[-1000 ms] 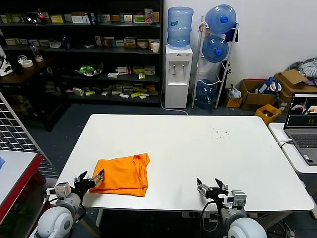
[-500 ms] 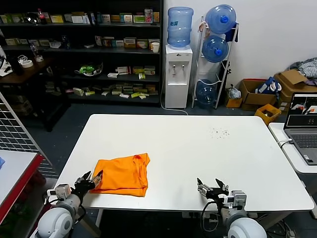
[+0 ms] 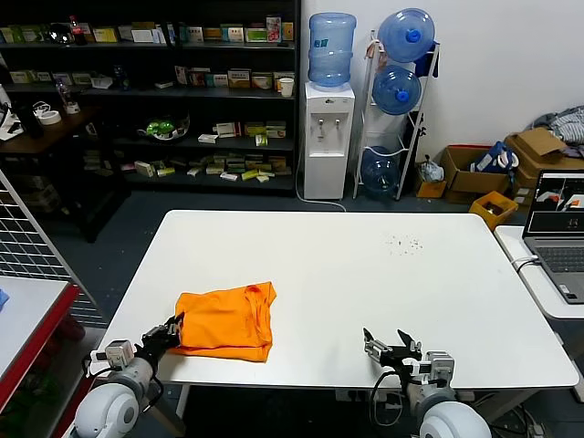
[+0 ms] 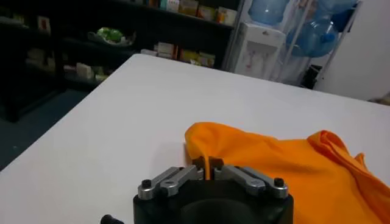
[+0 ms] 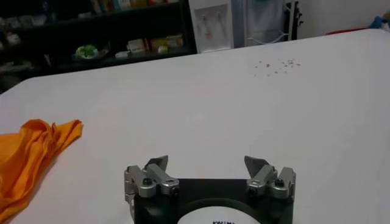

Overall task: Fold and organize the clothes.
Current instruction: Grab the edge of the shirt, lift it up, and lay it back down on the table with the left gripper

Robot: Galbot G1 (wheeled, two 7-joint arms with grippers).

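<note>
Closing on its left edge, my left claw (image 4: 208, 165) pinches the orange T-shirt (image 3: 224, 321) mid-fold; next lift it over, right claw (image 5: 207, 168) spread idle.

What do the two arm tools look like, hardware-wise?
Left tool: black round body, two silver linkage bars with dark bolts, small dark fingertips. Right tool: same black body and silver bolted linkages, with a white round plate below. In the head view, both arms end in rounded white-grey shells with black cables.
</note>
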